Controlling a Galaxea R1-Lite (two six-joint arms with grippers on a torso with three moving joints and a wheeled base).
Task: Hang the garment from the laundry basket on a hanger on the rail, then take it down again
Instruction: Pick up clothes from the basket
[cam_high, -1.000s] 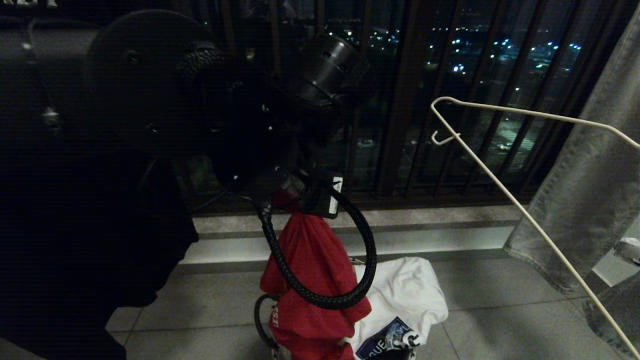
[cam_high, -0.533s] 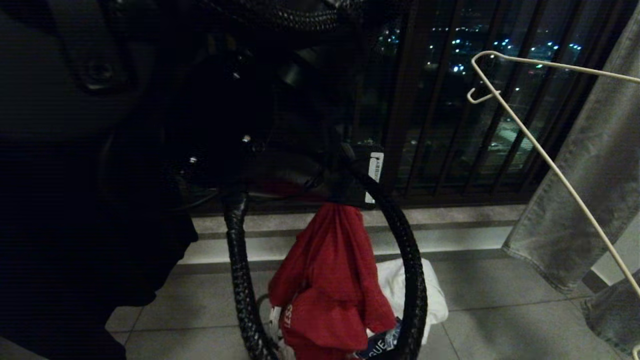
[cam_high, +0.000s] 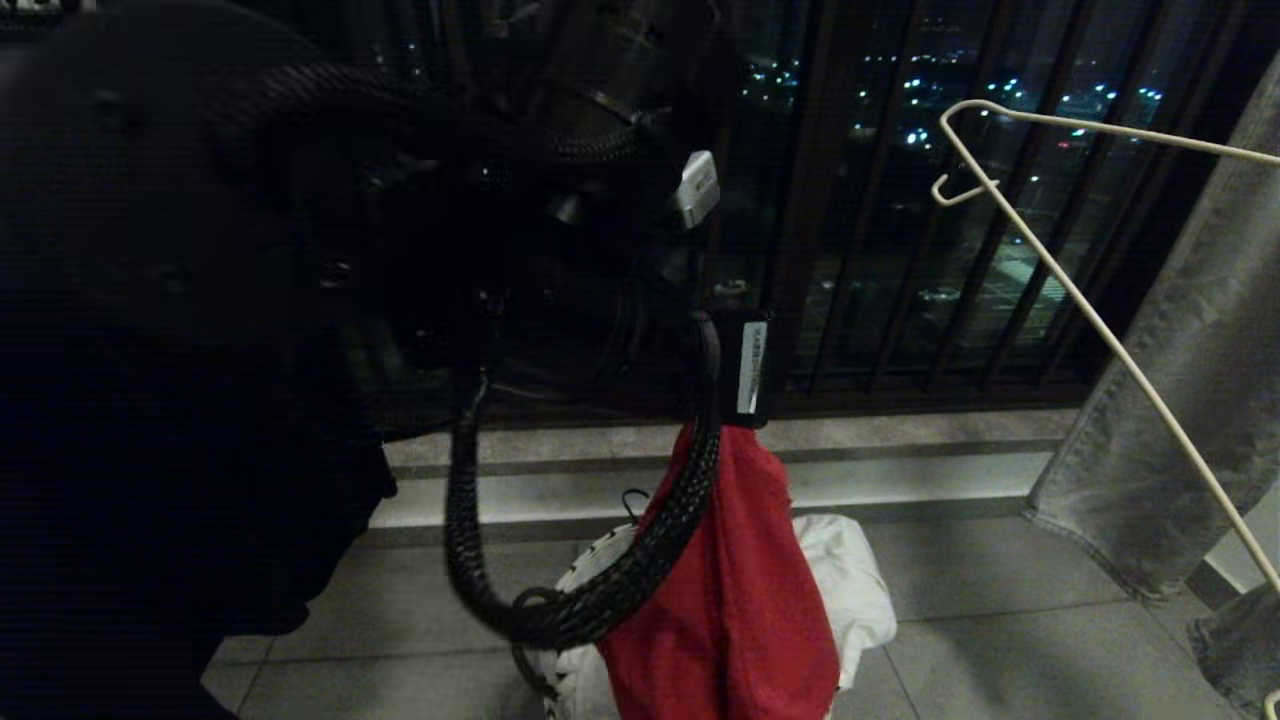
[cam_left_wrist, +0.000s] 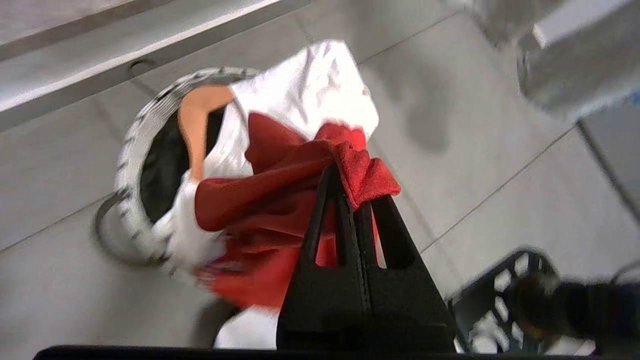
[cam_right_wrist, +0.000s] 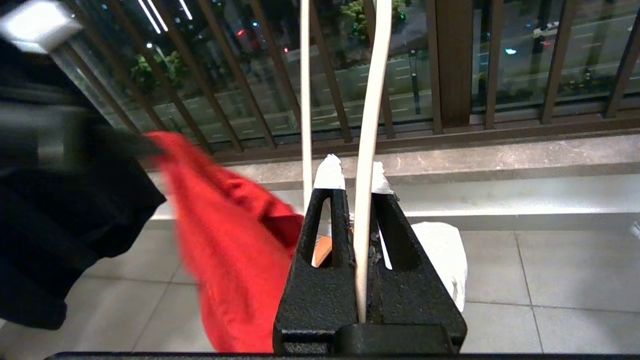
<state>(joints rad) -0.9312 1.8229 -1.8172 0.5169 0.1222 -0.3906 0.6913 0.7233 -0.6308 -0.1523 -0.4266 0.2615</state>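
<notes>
Your left gripper (cam_left_wrist: 350, 170) is clamped on a bunched fold of the garment (cam_high: 735, 590), which hangs straight down over the laundry basket (cam_left_wrist: 131, 165), while your right gripper (cam_right_wrist: 352, 177) pinches the hanger (cam_high: 1090, 310) off to the right, so bring shirt rightward to wire.

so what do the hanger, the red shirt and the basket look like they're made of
Hanger: thin wire with a matte white coating, probably metal; it is slim with tight bends. Red shirt: soft knit fabric, likely cotton; it bunches and drapes from the left gripper. Basket: woven rim, white with dark flecks, maybe rope or plastic.
</notes>
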